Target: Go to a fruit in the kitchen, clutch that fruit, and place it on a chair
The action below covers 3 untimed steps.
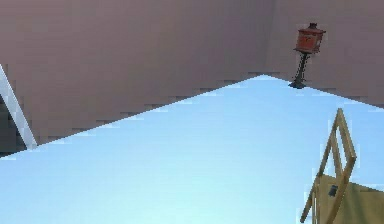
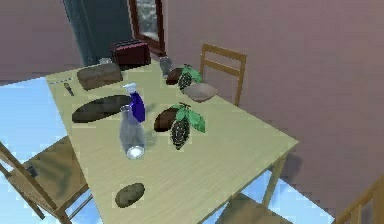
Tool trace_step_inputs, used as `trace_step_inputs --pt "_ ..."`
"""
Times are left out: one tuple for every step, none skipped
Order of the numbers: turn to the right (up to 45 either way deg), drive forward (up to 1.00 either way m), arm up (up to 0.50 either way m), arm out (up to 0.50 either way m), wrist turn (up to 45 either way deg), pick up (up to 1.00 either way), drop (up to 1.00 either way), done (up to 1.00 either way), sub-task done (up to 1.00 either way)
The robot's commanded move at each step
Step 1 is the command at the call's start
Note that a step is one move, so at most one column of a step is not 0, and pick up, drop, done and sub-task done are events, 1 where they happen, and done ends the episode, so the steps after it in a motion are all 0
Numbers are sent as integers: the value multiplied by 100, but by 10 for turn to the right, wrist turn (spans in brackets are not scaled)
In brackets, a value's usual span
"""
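A light wooden table [image 2: 230, 150] stands in the arm side view with several things on it. Near its middle lies a dark oval thing with green leaves [image 2: 181, 130], next to a brown rounded lump [image 2: 165, 119]. A second dark leafy thing [image 2: 187, 75] lies farther back beside a pale bowl [image 2: 201, 92]. Wooden chairs stand around the table: one at the far side [image 2: 222, 62], one at the picture's left [image 2: 45, 175], and one at the bottom right corner [image 2: 365, 205]. Another wooden chair [image 1: 335, 180] shows at the forward view's bottom right.
The table also bears a blue bottle [image 2: 137, 103], a clear bottle [image 2: 131, 135], a dark flat oval [image 2: 97, 110], a brown loaf [image 2: 98, 75], a dark red box [image 2: 131, 52] and a small brown lump [image 2: 129, 193]. Ahead lies pale blue floor [image 1: 190, 150] and a red-topped stand [image 1: 309, 42] by the wall.
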Motion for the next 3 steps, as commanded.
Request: trace_step_inputs --pt "0 0 34 0 0 0 0 0 0" --pt "0 0 0 42 0 0 0 0 0" --pt "0 0 0 0 450 0 0 0 0"
